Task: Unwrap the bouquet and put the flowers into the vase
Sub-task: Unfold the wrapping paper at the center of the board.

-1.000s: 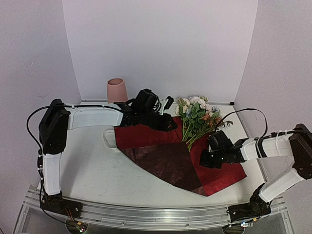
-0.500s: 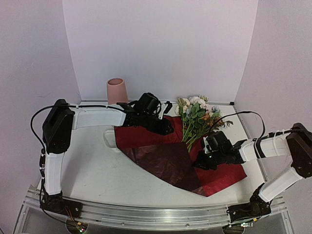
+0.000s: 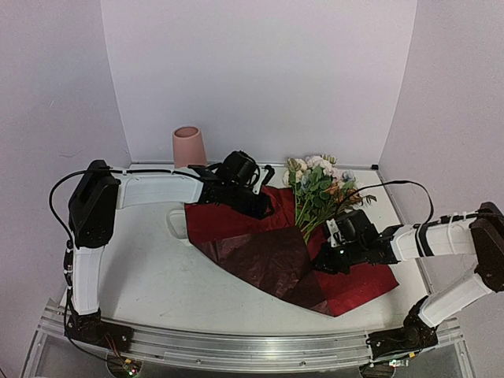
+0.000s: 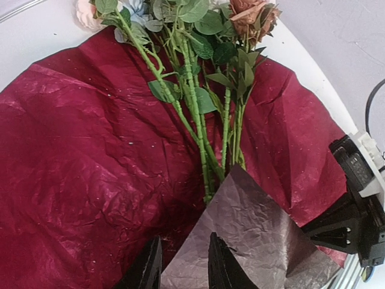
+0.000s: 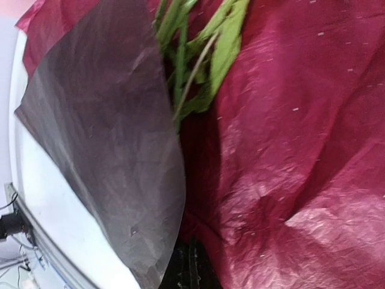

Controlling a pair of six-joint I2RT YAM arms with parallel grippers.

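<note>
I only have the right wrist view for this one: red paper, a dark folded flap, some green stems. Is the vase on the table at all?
Observer: Yes. The vase stands upright at the far left by the back wall, clear of the paper.
Operator: Where do the flower heads end up?
Observer: The flowers lie with their stems on the paper and their heads reaching past its far edge, toward the back wall.
Operator: And the left gripper?
Observer: The left gripper is over the paper, left of the stems. Its jaws are slightly apart and nothing shows pinched between them.
</note>
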